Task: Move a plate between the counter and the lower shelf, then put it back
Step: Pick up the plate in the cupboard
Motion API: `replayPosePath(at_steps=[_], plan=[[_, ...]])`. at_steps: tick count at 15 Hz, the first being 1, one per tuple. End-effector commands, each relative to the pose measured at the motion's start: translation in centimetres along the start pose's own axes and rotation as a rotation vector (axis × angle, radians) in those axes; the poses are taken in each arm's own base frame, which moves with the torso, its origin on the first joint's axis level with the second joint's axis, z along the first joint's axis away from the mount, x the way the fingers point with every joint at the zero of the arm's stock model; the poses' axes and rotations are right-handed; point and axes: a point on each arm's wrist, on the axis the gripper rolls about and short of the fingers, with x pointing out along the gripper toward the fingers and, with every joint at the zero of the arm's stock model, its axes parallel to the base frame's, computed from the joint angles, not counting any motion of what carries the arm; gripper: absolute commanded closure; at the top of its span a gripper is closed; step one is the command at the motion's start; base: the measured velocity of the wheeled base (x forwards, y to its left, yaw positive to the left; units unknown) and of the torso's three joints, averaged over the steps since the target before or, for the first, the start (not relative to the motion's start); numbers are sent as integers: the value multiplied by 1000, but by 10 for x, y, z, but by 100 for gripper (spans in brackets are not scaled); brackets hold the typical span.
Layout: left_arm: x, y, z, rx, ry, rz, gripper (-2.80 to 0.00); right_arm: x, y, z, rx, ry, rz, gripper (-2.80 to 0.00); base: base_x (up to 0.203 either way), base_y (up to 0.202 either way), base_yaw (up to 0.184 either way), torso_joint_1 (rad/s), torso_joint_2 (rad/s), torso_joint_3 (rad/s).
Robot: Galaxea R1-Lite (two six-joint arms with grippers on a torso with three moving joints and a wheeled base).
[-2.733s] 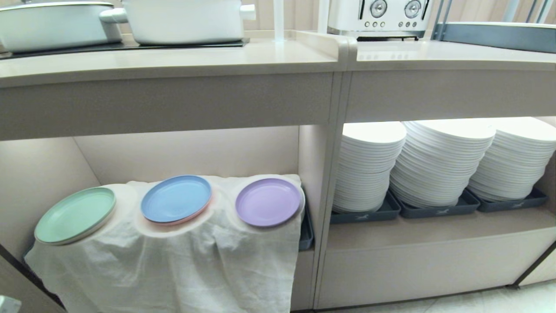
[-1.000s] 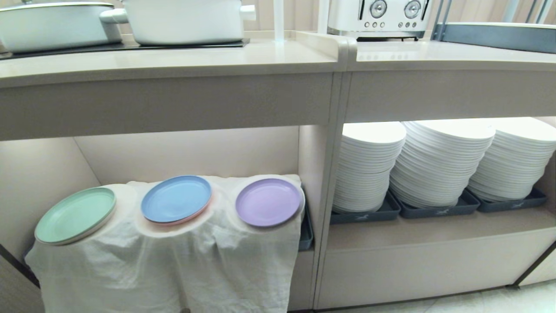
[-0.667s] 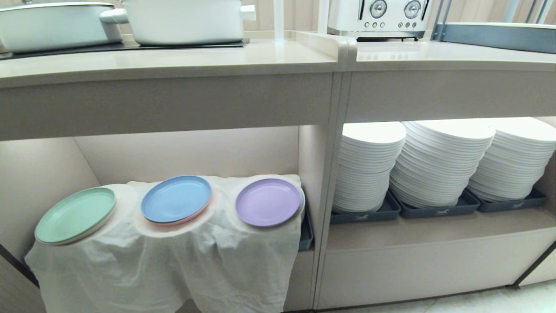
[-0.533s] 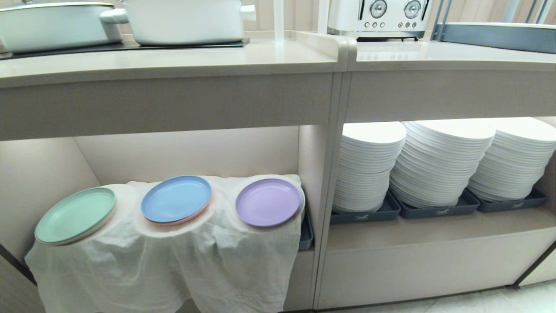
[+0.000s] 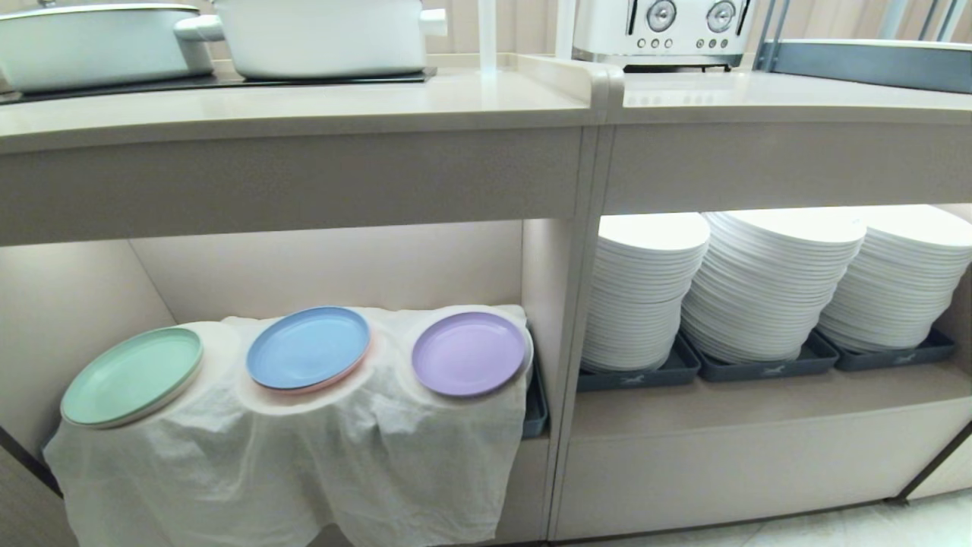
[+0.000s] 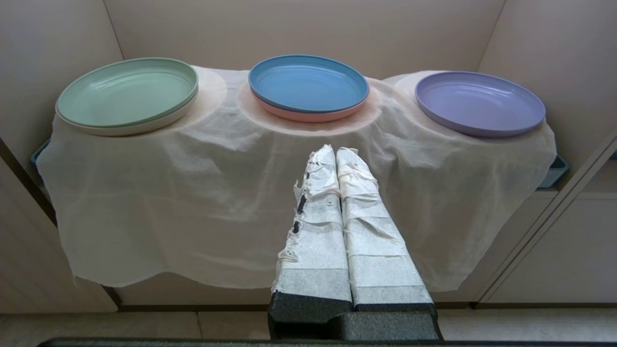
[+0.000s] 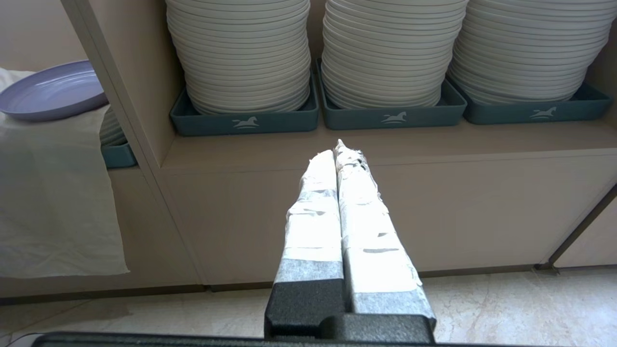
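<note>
The lavender plate (image 5: 468, 354) sits flat on the white cloth (image 5: 304, 463) in the lower shelf (image 5: 334, 266), at about six o'clock in the head view, with the light blue plate (image 5: 307, 348) and the mint green plate (image 5: 131, 375) off toward nine. The tabletop (image 5: 304, 106) runs along the top. The left gripper (image 6: 336, 150) hangs before the cloth, fingers pressed together, holding nothing. The right gripper (image 7: 337, 147), fingers likewise together and empty, faces the white plate stacks (image 7: 385, 48).
</note>
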Motion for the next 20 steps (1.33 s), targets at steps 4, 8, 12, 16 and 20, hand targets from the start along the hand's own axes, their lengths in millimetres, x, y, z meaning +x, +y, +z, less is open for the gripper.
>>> replayPosePath(at_steps=[4,8,12,16,20], plan=[[0,0,0,-2,-2,2,0,0,0,0,0,0,1,0,0,0,0,0,0,0],[0,0,0,4,1,3,0,0,0,0,0,0,-1,0,0,0,0,0,0,0],[0,0,0,0,0,4,0,0,0,0,0,0,-1,0,0,0,0,0,0,0],[0,0,0,-2,0,2,0,0,0,0,0,0,-2,0,0,0,0,0,0,0],[0,0,0,-2,0,2,0,0,0,0,0,0,1,0,0,0,0,0,0,0]])
